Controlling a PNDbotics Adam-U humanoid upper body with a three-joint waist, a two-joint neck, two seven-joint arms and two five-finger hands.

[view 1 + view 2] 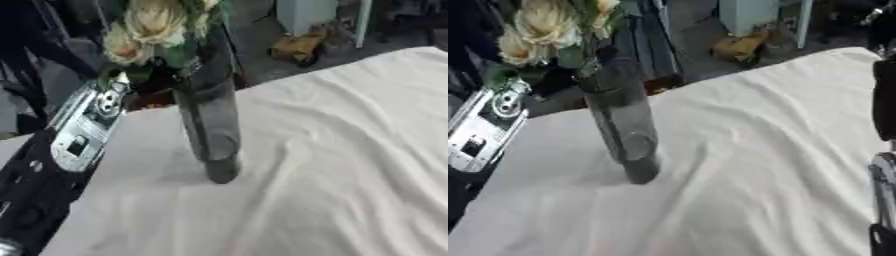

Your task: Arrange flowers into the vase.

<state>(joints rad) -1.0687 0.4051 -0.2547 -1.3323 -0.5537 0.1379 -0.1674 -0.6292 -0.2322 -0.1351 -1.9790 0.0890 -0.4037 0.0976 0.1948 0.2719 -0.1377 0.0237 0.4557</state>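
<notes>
A tall dark glass vase (213, 125) stands on the white cloth (332, 165), left of the middle. Cream flowers (153, 25) with green leaves sit at its mouth, leaning to the left. My left arm comes up from the lower left, silver at the wrist. My left hand (144, 79) is a dark shape right under the blooms, beside the vase's mouth and partly hidden by leaves. A sliver of my right hand (884, 100) shows at the right edge, well away from the vase.
The cloth is creased and covers the table to the right and front of the vase. Behind the table's far edge the floor holds a yellow-brown object (297, 47) and a pale box (304, 14). Dark furniture stands at the back left.
</notes>
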